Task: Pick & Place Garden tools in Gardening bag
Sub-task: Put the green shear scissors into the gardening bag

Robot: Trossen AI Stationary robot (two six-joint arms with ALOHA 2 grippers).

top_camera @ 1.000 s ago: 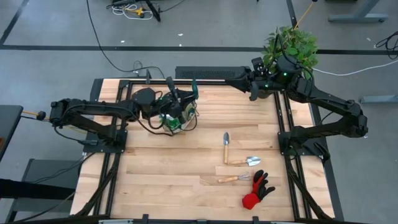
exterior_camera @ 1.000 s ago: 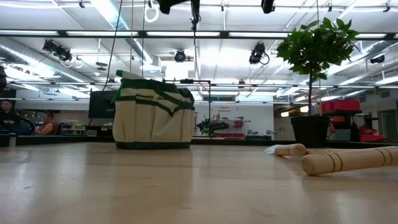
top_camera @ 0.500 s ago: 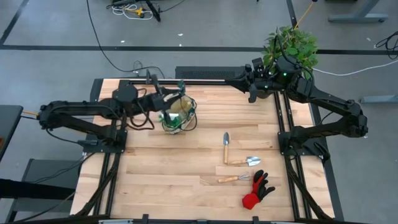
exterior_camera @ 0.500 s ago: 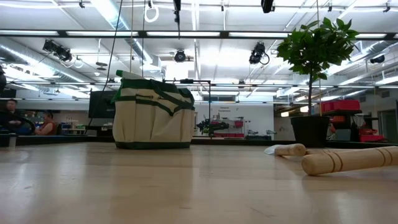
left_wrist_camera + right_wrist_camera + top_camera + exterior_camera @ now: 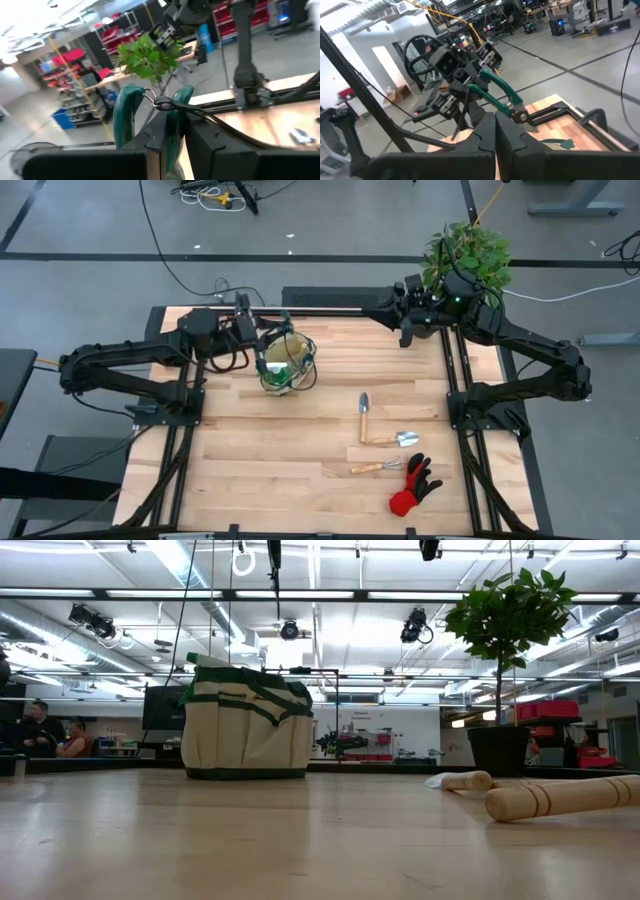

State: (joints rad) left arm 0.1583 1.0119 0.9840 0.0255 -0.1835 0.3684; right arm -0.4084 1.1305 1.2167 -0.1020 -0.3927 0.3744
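Wooden table (image 5: 250, 470): carrying everything below.

Left arm: reaching in from the left side. The left gripper (image 5: 265, 327) is hanging high over the table, by the back-left rim of the gardening bag (image 5: 288, 362). Its jaws are clamping the green-handled pruning shears (image 5: 125, 107), both handles sticking out past the fingers.

Right arm: waiting at the back right corner beside the potted plant (image 5: 468, 248). The right gripper (image 5: 495, 132) is sitting fully closed, holding nothing.

Gardening bag: standing upright and open-mouthed on the table's back-left part.

Wooden-handled tools (image 5: 392, 441): lying flat right of centre, well apart from the bag.

Red-and-black glove (image 5: 413, 485): lying just in front of those tools, near the front right.
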